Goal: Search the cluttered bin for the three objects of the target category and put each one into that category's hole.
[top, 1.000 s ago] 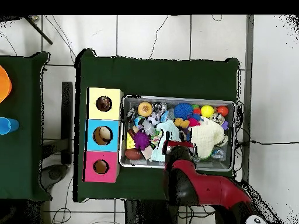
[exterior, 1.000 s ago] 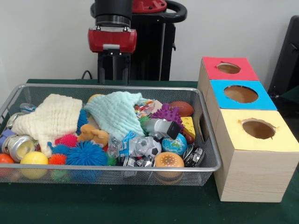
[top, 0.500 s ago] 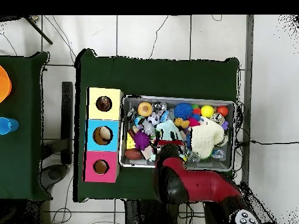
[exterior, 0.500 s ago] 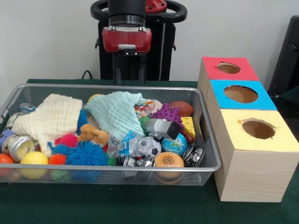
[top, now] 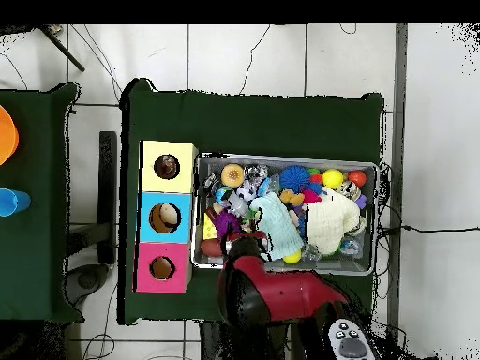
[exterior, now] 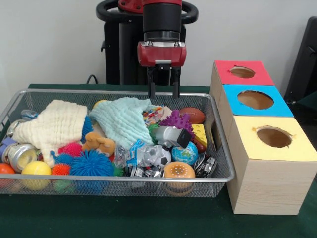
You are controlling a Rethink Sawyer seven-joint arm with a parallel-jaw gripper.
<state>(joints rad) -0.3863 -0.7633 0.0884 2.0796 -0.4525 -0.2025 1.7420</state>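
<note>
The wire-mesh bin (exterior: 49,92) is full of mixed toys and also shows in the overhead view (top: 376,221). One confetti-patterned crinkled piece (exterior: 152,114) peeks out between the mint cloth (exterior: 121,120) and a purple spiky toy (exterior: 177,120). I cannot make out any other such piece. My gripper (exterior: 163,92) hangs open and empty above the bin's far rim, just behind that piece. The yellow-topped box's hole (exterior: 274,137) is at the near right; it also shows in the overhead view (top: 167,167). In the overhead view the arm (top: 248,286) hides the gripper.
The blue-topped box (exterior: 255,99) and the red-topped box (exterior: 242,72) stand behind the yellow one. A cream cloth (exterior: 54,124), spiky balls (exterior: 91,163), a small football (exterior: 192,115), a globe ball (exterior: 185,153), a burger toy (exterior: 179,171) and a can (exterior: 20,154) crowd the bin.
The gripper has moved steadily to the picture's right along the bin's far rim in the front view, staying open and empty. Nothing in the bin has shifted.
</note>
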